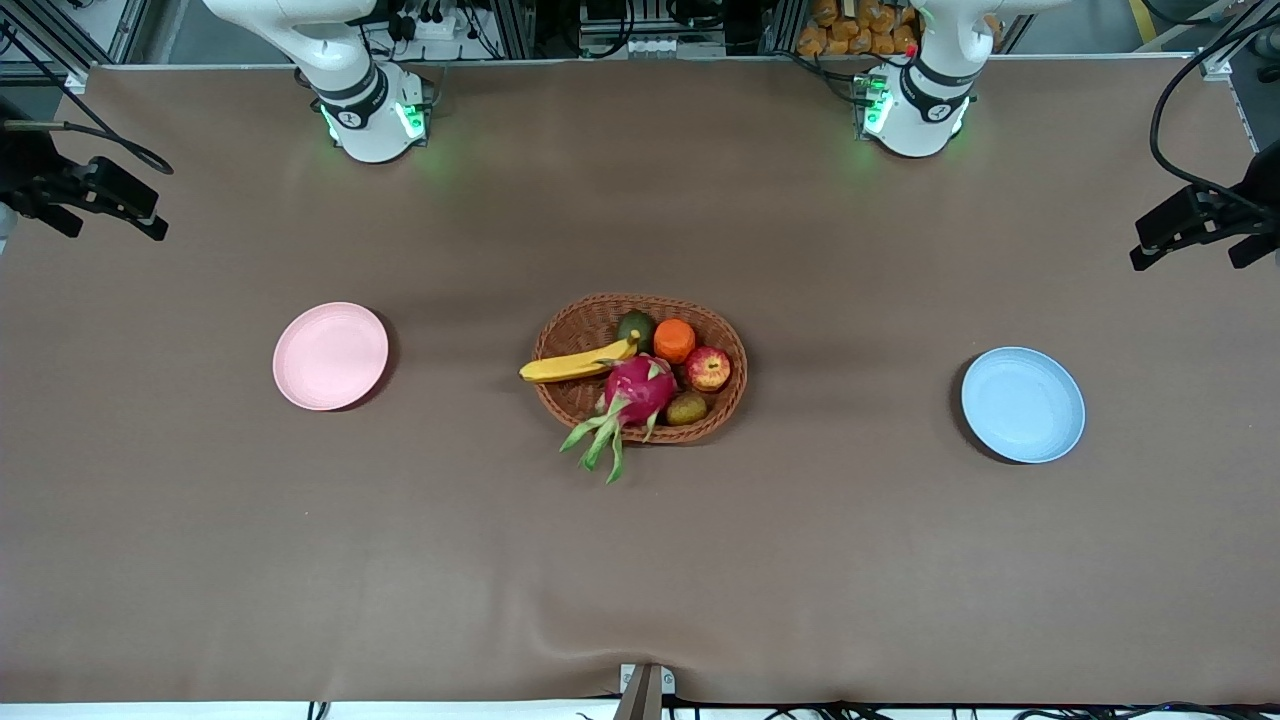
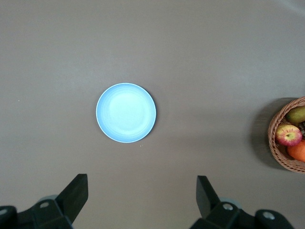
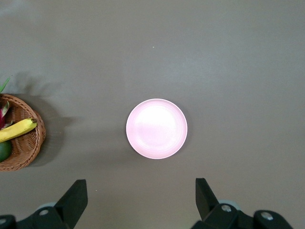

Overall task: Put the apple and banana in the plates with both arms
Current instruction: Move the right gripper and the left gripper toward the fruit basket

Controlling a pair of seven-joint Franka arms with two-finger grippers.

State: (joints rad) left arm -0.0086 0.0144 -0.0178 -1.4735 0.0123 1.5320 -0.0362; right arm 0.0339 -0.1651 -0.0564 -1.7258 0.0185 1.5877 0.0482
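Note:
The apple, red with yellow patches, lies in a brown woven basket at mid-table. It also shows at the edge of the left wrist view as the apple. The yellow banana rests across the basket's rim on the right arm's side, and the right wrist view catches the banana too. A pink plate sits bare toward the right arm's end, a blue plate bare toward the left arm's end. High over the blue plate my left gripper is open and holds nothing. My right gripper is open over the pink plate.
The basket also holds a magenta dragon fruit, an orange, a dark green fruit and a brownish one. My black grippers stick in at both table ends. The arm bases stand along the table's edge farthest from the front camera.

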